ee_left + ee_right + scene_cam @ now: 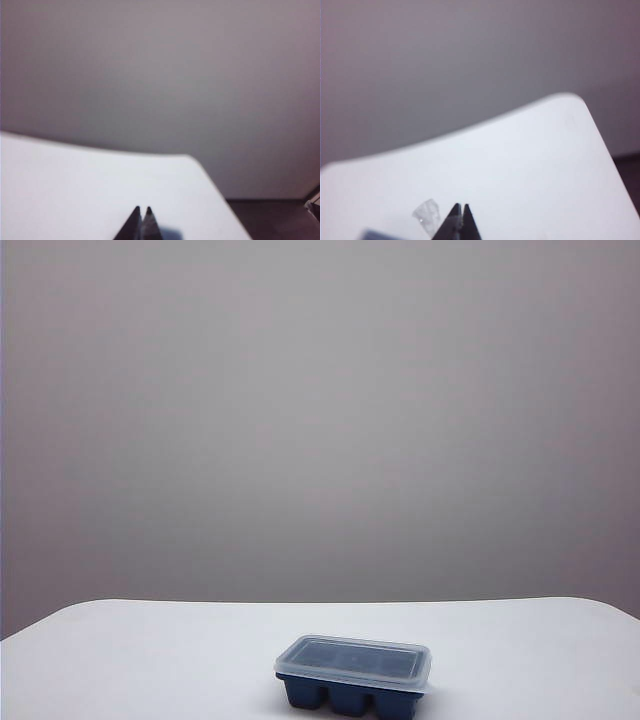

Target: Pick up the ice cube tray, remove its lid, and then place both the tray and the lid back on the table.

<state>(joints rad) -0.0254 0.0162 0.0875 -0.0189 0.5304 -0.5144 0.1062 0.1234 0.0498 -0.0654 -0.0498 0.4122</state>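
Wall (320,410): plain grey backdrop, filling most of the exterior view and the upper part of both wrist views.

Table (140,660): wide white top with rounded corners, lying across the lower part of the exterior view; its far edge and a rounded corner also show in the left wrist view (75,185) and the right wrist view (520,165).

Ice cube tray (352,700): dark navy, standing flat on the table near the front edge of the exterior view, a little right of centre; three square compartments of its near side show below the lid. In the right wrist view only a blurred blue sliver (376,235) shows at the frame's edge, close beside the gripper tips.

Lid (353,662): frosted translucent rectangle with rounded corners, seated on top of the tray and overhanging it slightly all round. A small clear thing, separate from it (427,216), shows in the right wrist view, just beside the fingertips.

Left gripper (141,222): dark fingertips pressed together, nothing between them, over bare white table; a blurred blue bit of the tray shows in its view.

Right gripper (459,220): dark fingertips also pressed together and empty, above the table; they do not touch the lid.

Arms: neither one appears in the exterior view.
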